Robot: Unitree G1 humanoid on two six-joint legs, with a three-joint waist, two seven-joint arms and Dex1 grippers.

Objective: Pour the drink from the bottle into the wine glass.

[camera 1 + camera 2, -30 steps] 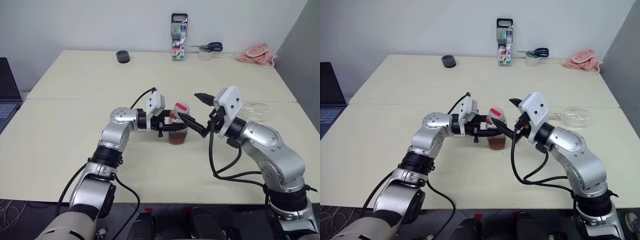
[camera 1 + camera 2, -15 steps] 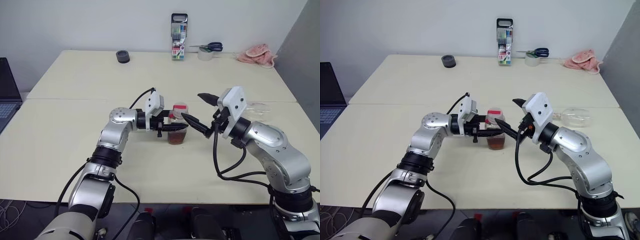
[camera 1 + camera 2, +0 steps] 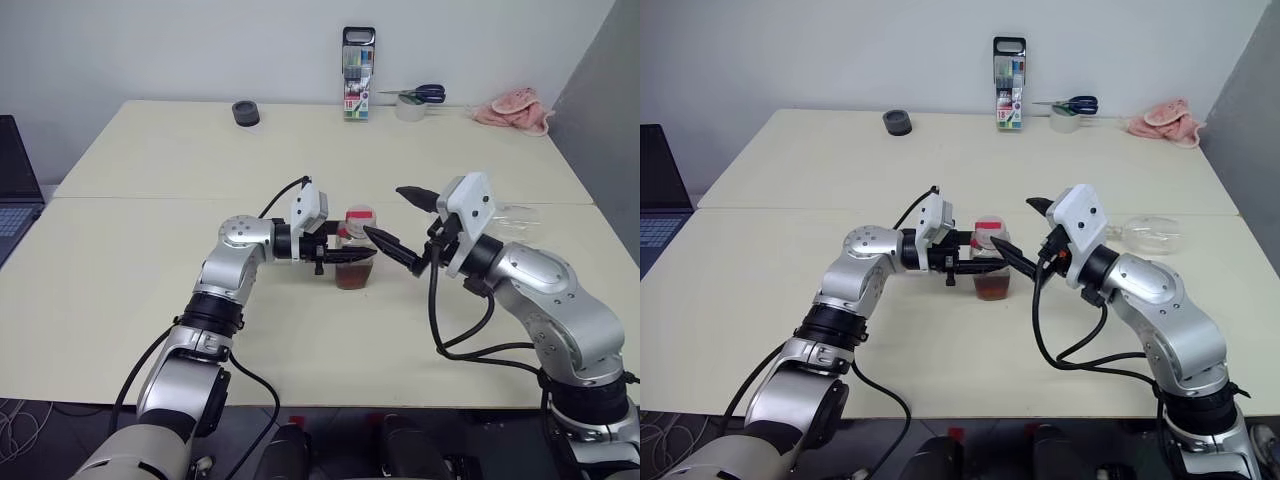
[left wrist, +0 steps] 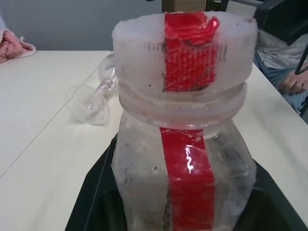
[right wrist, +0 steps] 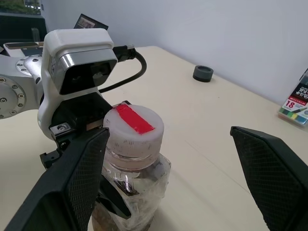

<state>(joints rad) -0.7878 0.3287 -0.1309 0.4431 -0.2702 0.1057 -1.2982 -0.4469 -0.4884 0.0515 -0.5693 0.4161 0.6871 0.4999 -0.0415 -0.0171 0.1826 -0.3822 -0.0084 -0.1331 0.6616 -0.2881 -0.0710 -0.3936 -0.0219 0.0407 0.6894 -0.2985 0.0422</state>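
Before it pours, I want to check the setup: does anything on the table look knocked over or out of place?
Yes: the wine glass lies on its side on the table, beyond the right arm, so nothing can be poured into it yet. The bottle stands upright, cap on.

Cream table (image 3: 150, 260) with a seam across. Bottle (image 3: 356, 262) mid-table, wine glass (image 3: 512, 220) on its side to the right. Far edge: black puck (image 3: 246, 113), marker box (image 3: 358, 73), tape roll (image 3: 409, 108) with scissors (image 3: 420, 94), pink cloth (image 3: 513, 109).

Standing mid-table (image 3: 150, 300), bottle (image 3: 356, 262); lying to its right, wine glass (image 3: 512, 222); behind it at the far edge, pen box (image 3: 358, 60), scissors (image 3: 420, 94), cloth (image 3: 514, 108)
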